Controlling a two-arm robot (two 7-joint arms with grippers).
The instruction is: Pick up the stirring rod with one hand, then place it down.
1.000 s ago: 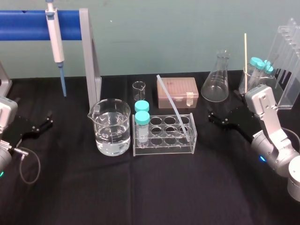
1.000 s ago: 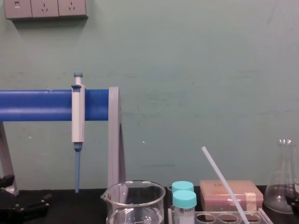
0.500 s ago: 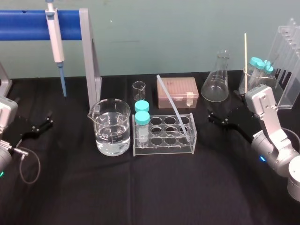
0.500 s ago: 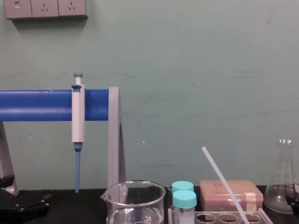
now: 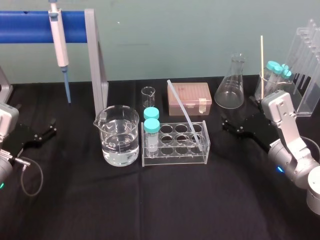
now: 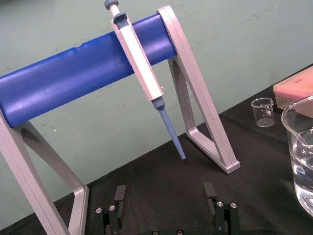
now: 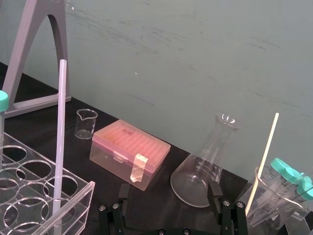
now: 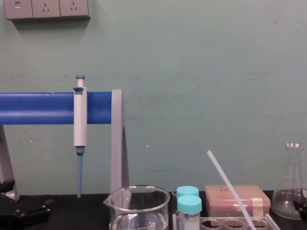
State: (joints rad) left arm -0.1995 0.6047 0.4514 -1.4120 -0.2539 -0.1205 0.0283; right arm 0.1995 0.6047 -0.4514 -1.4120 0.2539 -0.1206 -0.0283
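Observation:
The stirring rod [image 5: 182,111] is a translucent white stick leaning in the clear tube rack [image 5: 175,159], its lower end in a right-hand hole and its top tilted toward the back left. It also appears as the stirring rod [image 7: 59,137] ahead of my right gripper and the stirring rod [image 8: 230,189] above the rack. My right gripper [image 5: 226,125] hovers low to the right of the rack, open and holding nothing, apart from the rod. Far left, my left gripper [image 5: 51,127] rests open and idle near the table.
A water-filled beaker [image 5: 119,135] and two teal-capped tubes [image 5: 151,131] stand left of the rod. Behind are a small beaker [image 5: 148,96], pink box [image 5: 190,97] and flask [image 5: 231,90]. A pipette [image 5: 59,40] hangs on the blue stand. A wooden stick [image 5: 261,60] stands at the far right.

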